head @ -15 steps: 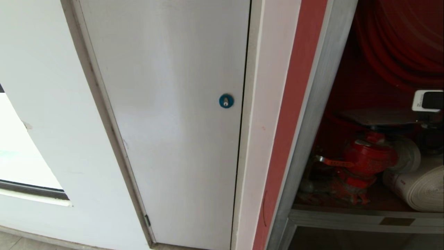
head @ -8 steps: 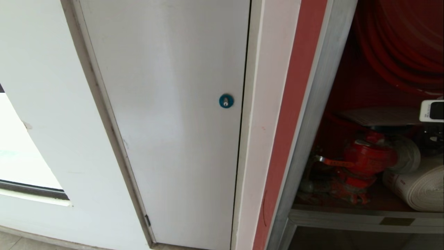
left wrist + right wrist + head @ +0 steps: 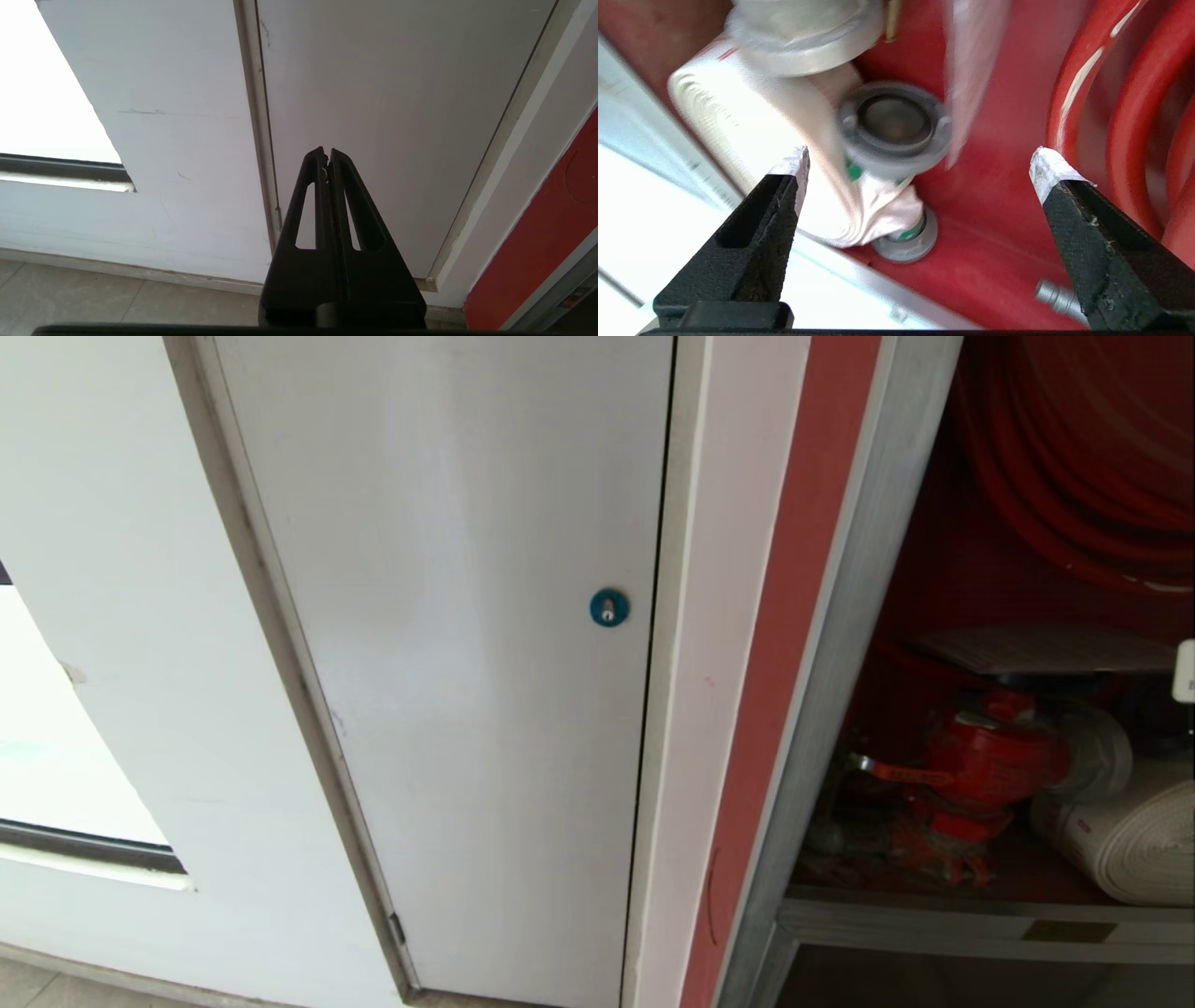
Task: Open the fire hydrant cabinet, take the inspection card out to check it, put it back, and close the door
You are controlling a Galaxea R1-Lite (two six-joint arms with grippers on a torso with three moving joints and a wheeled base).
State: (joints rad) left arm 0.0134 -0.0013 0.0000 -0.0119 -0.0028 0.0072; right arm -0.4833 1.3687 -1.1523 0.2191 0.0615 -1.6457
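Note:
The fire hydrant cabinet (image 3: 840,644) stands open at the right, aluminium-framed and red inside. In it are a red coiled hose (image 3: 1074,457), a red hydrant valve (image 3: 990,756) and a white rolled hose (image 3: 1139,840). A flat grey sheet, apparently the inspection card (image 3: 1041,649), lies on top of the valve, free of any grip. My right gripper (image 3: 920,163) is open and empty inside the cabinet, facing the hose couplings (image 3: 894,123). A pale blurred sheet (image 3: 976,70) hangs beyond it. The door is out of view. My left gripper (image 3: 327,156) is shut and parked low.
A plain white panel (image 3: 448,663) with a blue round lock (image 3: 609,607) fills the middle of the head view. An aluminium crossbar (image 3: 934,924) with a small brass plate (image 3: 1069,931) runs under the hydrant compartment. A sliver of my right arm (image 3: 1186,672) shows at the edge.
The white part of my right arm has slid right and downward, almost out of the head view, away from the sheet on the valve. The sheet stays put.

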